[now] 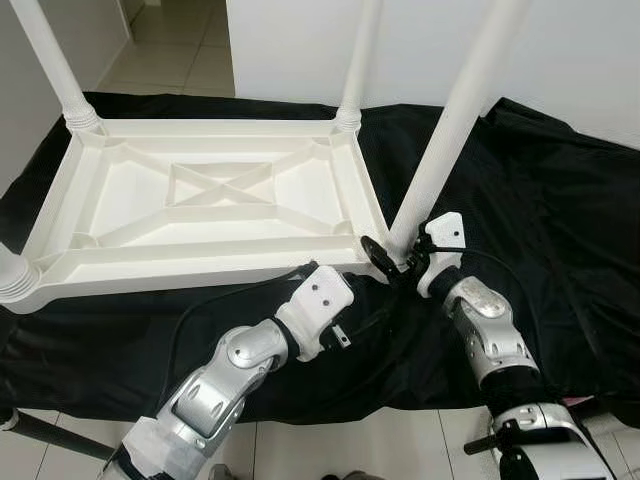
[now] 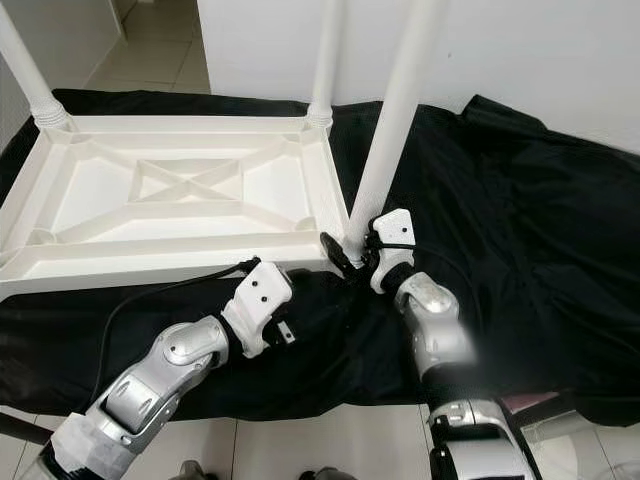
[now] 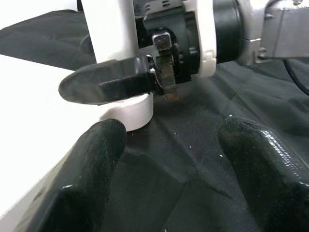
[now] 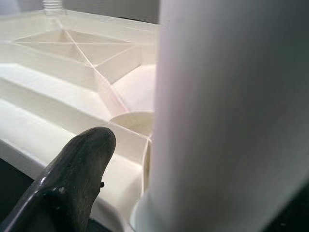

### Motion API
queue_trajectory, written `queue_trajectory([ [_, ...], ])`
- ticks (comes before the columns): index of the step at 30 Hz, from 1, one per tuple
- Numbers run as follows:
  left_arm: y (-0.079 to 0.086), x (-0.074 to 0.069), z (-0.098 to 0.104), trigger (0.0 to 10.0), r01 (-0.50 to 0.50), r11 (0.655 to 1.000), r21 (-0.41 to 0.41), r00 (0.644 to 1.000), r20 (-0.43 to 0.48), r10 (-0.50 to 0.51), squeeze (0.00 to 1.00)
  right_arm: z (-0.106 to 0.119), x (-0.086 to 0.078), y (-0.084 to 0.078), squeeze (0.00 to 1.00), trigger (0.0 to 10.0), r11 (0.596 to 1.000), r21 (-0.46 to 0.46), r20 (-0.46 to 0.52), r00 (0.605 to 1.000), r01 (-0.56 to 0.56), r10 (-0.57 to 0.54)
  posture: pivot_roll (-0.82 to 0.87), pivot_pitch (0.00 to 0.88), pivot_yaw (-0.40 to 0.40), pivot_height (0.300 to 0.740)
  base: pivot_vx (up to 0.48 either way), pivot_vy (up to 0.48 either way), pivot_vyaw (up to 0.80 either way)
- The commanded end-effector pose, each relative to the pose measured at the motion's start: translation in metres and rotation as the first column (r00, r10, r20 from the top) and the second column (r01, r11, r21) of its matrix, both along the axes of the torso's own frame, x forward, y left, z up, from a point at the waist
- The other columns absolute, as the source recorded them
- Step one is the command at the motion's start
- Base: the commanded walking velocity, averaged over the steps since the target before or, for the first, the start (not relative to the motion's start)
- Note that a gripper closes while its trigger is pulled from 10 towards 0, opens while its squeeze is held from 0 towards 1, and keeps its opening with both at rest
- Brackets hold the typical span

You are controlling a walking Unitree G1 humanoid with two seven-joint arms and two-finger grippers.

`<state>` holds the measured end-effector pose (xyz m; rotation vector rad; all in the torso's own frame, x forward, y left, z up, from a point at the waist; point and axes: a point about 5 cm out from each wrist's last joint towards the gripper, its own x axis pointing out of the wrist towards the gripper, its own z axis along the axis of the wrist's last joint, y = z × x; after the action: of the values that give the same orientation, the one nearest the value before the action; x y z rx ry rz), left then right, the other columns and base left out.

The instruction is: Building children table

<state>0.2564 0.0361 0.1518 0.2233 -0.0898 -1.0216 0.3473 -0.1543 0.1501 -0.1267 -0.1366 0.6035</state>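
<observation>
A white plastic table point(image 1: 210, 195) lies upside down on a black cloth point(image 1: 560, 220), its ribbed underside facing up. White legs stand at the far left corner point(image 1: 55, 60), the far right corner point(image 1: 360, 60) and the near left corner point(image 1: 12, 278). A fourth leg point(image 1: 455, 120) rises tilted from the near right corner. My right gripper point(image 1: 395, 258) is open around this leg just above its base; one black finger point(image 3: 111, 84) crosses its front. My left gripper point(image 3: 178, 164) is open just in front of that corner, low over the cloth, holding nothing.
The cloth covers a raised work table under the white table and runs wide to the right. Pale tiles point(image 1: 330, 440) show at the near edge and beyond the far left corner. A white wall point(image 1: 580, 50) stands behind. A dark rod point(image 1: 50, 432) lies at the lower left.
</observation>
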Motion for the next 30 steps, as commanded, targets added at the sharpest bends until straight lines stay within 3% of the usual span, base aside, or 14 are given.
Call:
queue_trajectory([
  [1, -0.004, -0.004, -0.004, 10.0, 0.087, 0.996, 0.036, 0.996, -0.014, -0.086, 0.00, -0.001, 0.001, 0.000, 0.00, 10.0, 0.999, -0.024, -0.006, 1.000, -0.027, 0.027, 0.00, 0.087, -0.068, 0.740, 0.000, 0.000, 0.00],
  [2, -0.004, -0.004, -0.004, 10.0, 0.087, 0.996, 0.038, 0.996, -0.014, -0.086, 0.00, -0.001, 0.004, 0.002, 0.00, 8.8, 0.998, -0.034, -0.009, 0.999, -0.044, 0.044, 0.00, 0.084, -0.070, 0.740, 0.000, 0.000, 0.00],
  [3, -0.004, -0.004, -0.004, 10.0, 0.086, 0.995, 0.039, 0.996, -0.013, -0.086, 0.00, 0.000, 0.005, 0.002, 0.00, 8.8, 0.998, -0.039, -0.010, 0.998, -0.059, 0.058, 0.00, 0.084, -0.070, 0.740, 0.000, 0.000, 0.00],
  [4, -0.003, -0.004, -0.004, 10.0, 0.084, 0.996, 0.040, 0.996, -0.013, -0.084, 0.00, -0.001, 0.007, 0.002, 0.00, 1.2, 0.997, -0.048, -0.018, 0.998, -0.065, 0.064, 0.01, 0.083, -0.074, 0.740, 0.000, 0.000, 0.00],
  [5, -0.003, -0.004, -0.004, 10.0, 0.080, 0.996, 0.042, 0.997, -0.013, -0.080, 0.00, -0.002, 0.008, 0.001, 0.00, 0.0, 0.996, -0.051, -0.024, 0.997, -0.071, 0.070, 0.01, 0.083, -0.076, 0.740, 0.000, 0.000, 0.00],
  [16, -0.002, -0.005, -0.005, 10.0, 0.073, 0.996, 0.041, 0.997, -0.016, -0.072, 0.00, -0.011, 0.006, -0.003, 0.00, 0.0, 0.997, -0.042, -0.049, 0.997, -0.067, 0.065, 0.02, 0.085, -0.076, 0.740, 0.000, 0.000, 0.00],
  [17, -0.002, -0.005, -0.005, 10.0, 0.074, 0.996, 0.042, 0.997, -0.016, -0.073, 0.00, -0.012, 0.006, -0.004, 0.00, 2.2, 0.998, -0.029, -0.052, 0.997, -0.058, 0.056, 0.01, 0.086, -0.074, 0.740, 0.000, 0.000, 0.00],
  [18, -0.002, -0.004, -0.005, 10.0, 0.070, 0.997, 0.040, 0.998, -0.011, -0.070, 0.00, -0.012, 0.006, -0.004, 0.00, 10.0, 0.999, -0.020, -0.051, 0.998, -0.048, 0.047, 0.01, 0.088, -0.072, 0.740, 0.000, 0.000, 0.00],
  [25, 0.002, 0.000, -0.003, 10.0, 0.049, 0.998, 0.034, 0.999, -0.004, -0.049, 0.00, -0.013, 0.006, -0.005, 0.00, 10.0, 0.999, 0.019, -0.060, 0.997, 0.046, -0.045, 0.01, 0.094, -0.071, 0.740, 0.000, 0.000, 0.00],
  [28, 0.003, 0.000, -0.002, 10.0, 0.042, 0.999, 0.031, 0.999, -0.001, -0.042, 0.00, -0.015, 0.006, -0.005, 0.00, 10.0, 0.993, 0.018, -0.068, 0.991, 0.121, -0.119, 0.01, 0.098, -0.072, 0.740, 0.000, 0.000, 0.00],
  [30, 0.006, 0.003, 0.000, 10.0, 0.019, 1.000, 0.015, 1.000, 0.004, -0.019, 0.00, -0.018, 0.003, 0.000, 0.00, 10.0, 0.971, 0.054, -0.087, 0.970, 0.233, -0.228, 0.01, 0.099, -0.071, 0.740, 0.000, 0.000, 0.00],
])
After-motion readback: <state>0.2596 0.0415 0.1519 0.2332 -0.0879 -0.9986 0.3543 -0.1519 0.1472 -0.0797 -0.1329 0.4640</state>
